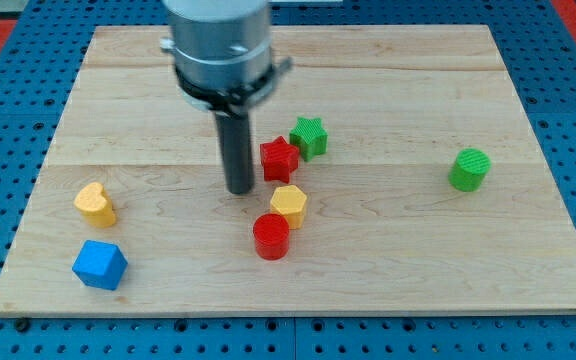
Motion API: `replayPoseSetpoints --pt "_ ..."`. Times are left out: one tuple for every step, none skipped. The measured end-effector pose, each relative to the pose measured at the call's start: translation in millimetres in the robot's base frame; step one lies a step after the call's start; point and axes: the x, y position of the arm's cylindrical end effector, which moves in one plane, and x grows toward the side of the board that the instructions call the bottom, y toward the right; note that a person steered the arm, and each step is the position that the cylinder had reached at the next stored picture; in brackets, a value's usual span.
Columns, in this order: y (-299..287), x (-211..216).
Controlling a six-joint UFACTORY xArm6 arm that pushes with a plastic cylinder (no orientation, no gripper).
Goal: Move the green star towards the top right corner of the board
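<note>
A: What is cut off or hidden?

B: The arm's grey housing runs out of the view's top. The rod partly hides the board (388, 250) behind it. There is no gripper, only my tip (240, 190), which holds nothing and rests on the wood.

A: Left to right, then.

B: Yellow heart (95, 203), with the blue cube (100, 264) at its 6 o'clock. My tip comes next, just beside the red star (279, 158), at that block's 8 o'clock; whether they touch, cannot tell. Red cylinder (271, 236) sits at 5 o'clock from my tip, with the yellow hexagon (289, 205) close above it.

A: And the task block?

B: Green star (309, 136), ridged, upright, near board centre, pressed against the red star at its 2 o'clock. Green cylinder (469, 169) stands well apart at the star's 3 o'clock.
</note>
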Motion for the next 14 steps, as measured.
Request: replayPoseSetpoints --pt "37.1 5.2" --pt "121.3 5.6" --pt "176.0 11.7" --pt "170.5 59.2" --pt "125.2 87.4" --pt "80.8 74.1" --pt "61.1 50.7" --pt "78.8 57.2" --pt "116.7 34.3" --pt "116.7 -11.6" --pt "112.6 -12.9" --pt "133.4 -5.8" --pt "162.4 -25.3" --pt "136.5 -54.8"
